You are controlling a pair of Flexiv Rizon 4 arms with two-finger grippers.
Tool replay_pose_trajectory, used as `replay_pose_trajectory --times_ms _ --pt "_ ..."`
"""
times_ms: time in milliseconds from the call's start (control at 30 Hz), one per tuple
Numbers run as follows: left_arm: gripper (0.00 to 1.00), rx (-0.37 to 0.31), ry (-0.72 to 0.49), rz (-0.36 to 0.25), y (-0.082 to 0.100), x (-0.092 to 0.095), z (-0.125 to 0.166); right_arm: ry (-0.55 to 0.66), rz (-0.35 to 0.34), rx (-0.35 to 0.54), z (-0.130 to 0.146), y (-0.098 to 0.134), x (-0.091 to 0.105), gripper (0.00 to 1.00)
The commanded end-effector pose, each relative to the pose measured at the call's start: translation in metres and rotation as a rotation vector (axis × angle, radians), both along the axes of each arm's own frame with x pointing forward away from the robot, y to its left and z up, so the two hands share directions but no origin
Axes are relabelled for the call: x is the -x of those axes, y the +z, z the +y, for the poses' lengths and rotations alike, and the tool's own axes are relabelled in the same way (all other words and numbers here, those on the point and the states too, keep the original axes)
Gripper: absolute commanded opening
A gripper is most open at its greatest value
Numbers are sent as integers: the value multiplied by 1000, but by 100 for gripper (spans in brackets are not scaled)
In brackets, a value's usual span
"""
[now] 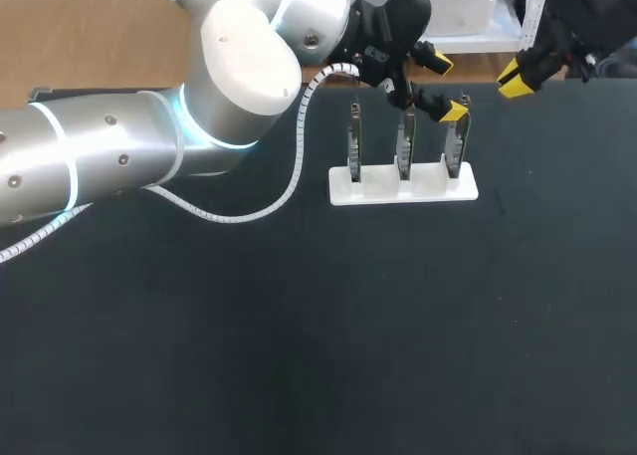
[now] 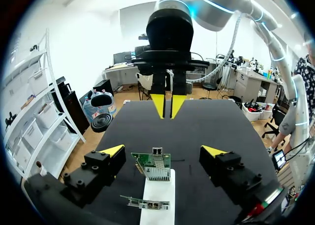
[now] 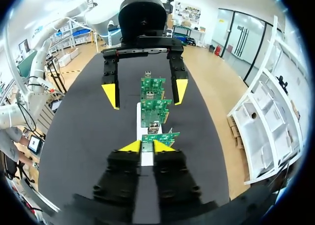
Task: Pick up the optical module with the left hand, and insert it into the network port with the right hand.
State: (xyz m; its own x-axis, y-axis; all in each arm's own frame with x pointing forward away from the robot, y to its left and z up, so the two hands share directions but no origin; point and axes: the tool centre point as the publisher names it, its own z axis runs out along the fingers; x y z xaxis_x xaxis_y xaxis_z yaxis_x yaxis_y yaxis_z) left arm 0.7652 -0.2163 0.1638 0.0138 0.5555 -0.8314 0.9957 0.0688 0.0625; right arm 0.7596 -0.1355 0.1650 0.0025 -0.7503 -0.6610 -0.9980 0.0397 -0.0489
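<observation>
**A:** Which step is the robot on?

**B:** The last one, it seems: the insertion. The left gripper (image 1: 446, 87) hangs over the white holder (image 1: 403, 190) at the far side of the table (image 1: 299, 326), where three green cards stand upright in a row. In the left wrist view, one card (image 2: 152, 167) sits between its fingers. Which of the three it is cannot be told for sure.

**A:** Is it gripping that card?

**B:** No. The fingers are spread wide, with a clear gap on each side of the card. They touch nothing and hold nothing.

**A:** And where is the optical module?

**B:** It cannot be picked out on its own. A small metal cage (image 2: 157, 150) sits at the top edge of that card. It may be the network port alone or a port with the module seated in it; the views do not settle that.

**A:** What about the other arm?

**B:** The right gripper (image 3: 146, 146) waits off the holder's right end, facing the left gripper along the row. Its yellow tips are drawn together with nothing between them.

**A:** What does the next move call for?

**B:** Probably a careful move of the closed right gripper toward the right-end card, to push the module in, while the left gripper stays still and open. The cards are thin, so an off-centre push could tilt one or drag the holder. The right gripper would need to open before it takes anything.
</observation>
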Motion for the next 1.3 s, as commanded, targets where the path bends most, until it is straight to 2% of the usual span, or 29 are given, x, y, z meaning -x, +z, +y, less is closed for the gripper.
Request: replay_pose_trajectory --times_ms 33,933,1300 --pt "100 0 1 -2 0 1 1 0 -7 -4 0 -1 2 0" --pt "100 0 1 -2 0 1 1 95 -2 -30 37 -4 -19 0" --pt "100 0 1 -2 0 1 1 90 27 -31 41 -10 -12 0"
